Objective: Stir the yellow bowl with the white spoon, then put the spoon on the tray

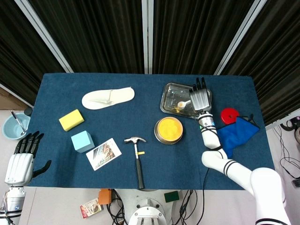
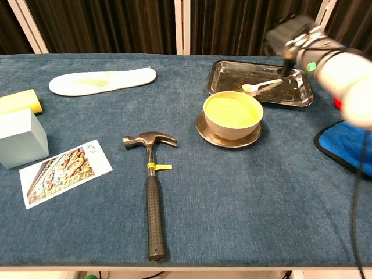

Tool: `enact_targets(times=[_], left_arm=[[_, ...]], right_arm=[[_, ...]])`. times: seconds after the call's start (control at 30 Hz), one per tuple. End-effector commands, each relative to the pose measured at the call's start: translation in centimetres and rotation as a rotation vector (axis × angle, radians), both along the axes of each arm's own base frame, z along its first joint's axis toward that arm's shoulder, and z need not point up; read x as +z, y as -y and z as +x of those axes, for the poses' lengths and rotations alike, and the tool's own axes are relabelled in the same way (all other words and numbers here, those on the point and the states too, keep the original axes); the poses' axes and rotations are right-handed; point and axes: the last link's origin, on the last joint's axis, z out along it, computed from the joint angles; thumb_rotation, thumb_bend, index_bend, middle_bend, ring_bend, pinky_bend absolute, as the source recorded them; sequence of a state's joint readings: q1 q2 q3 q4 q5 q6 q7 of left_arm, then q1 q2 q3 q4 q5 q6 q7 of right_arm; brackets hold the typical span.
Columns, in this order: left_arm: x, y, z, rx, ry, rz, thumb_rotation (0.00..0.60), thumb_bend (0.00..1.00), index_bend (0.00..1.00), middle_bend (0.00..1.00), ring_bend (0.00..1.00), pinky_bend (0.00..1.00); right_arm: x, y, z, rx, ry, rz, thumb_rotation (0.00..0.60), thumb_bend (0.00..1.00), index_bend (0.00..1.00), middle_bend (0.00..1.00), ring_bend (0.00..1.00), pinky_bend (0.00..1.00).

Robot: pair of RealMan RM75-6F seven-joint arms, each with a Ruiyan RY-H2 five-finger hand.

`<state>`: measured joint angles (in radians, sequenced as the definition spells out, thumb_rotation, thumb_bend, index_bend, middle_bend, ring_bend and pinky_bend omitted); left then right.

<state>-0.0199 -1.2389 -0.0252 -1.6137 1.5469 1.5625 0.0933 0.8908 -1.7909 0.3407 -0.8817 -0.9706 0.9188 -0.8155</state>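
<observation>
1. On the far right of the blue table (image 1: 140, 89), the white spoon (image 2: 261, 86) lies inside the metal tray (image 2: 221, 87), bowl end toward the yellow bowl (image 2: 232, 114), handle pointing right.
2. My right hand (image 1: 200, 98) hovers over the tray's right side with its fingers straight and spread, holding nothing; in the chest view it is blurred, just above the spoon's handle.
3. My left hand (image 1: 21, 161) hangs off the table's near left corner, fingers apart and empty, well away from the work.
4. The yellow bowl sits on its saucer just in front of the tray, nothing in it but yellow filling.
5. I judge the placing step done, since the spoon rests in the tray. Whether stirring happened I cannot tell. What remains is drawing my right arm back.
</observation>
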Motion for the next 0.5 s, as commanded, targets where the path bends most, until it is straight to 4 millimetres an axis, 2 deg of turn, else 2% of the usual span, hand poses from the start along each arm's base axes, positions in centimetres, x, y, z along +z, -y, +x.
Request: enact_targets(times=[0.03, 0.1, 0.23, 0.37, 0.5], left_arm=[[0.0, -0.3, 0.2, -0.009, -0.009, 0.0, 0.6, 0.21, 0.09, 0.05, 0.01, 0.11], [0.0, -0.5, 0.2, -0.013, -0.022, 0.0, 0.6, 0.21, 0.09, 0.05, 0.01, 0.11], [0.0, -0.6, 0.3, -0.013, -0.027, 0.0, 0.6, 0.21, 0.09, 0.05, 0.01, 0.11], [0.1, -0.5, 0.5, -0.016, -0.032, 0.002, 0.6, 0.21, 0.09, 0.05, 0.01, 0.11], [0.1, -0.3, 0.6, -0.017, -0.042, 0.004, 0.6, 0.21, 0.09, 0.05, 0.01, 0.11]], right_arm=[[9.6, -7.3, -4.6, 0.042, 0.12, -0.089, 0.6, 0.33, 0.3, 0.2, 0.0, 0.0], [11.8, -10.0, -6.0, 0.04, 0.168, -0.112, 0.6, 0.33, 0.27, 0.18, 0.0, 0.0], [14.6, -14.5, -8.9, 0.018, 0.253, -0.13, 0.6, 0.32, 0.24, 0.15, 0.0, 0.0], [15.9, -18.3, -11.4, 0.0, 0.303, -0.131, 0.6, 0.32, 0.21, 0.12, 0.0, 0.0], [15.9, -21.6, -13.2, -0.002, 0.361, -0.126, 0.6, 0.32, 0.18, 0.1, 0.0, 0.0]])
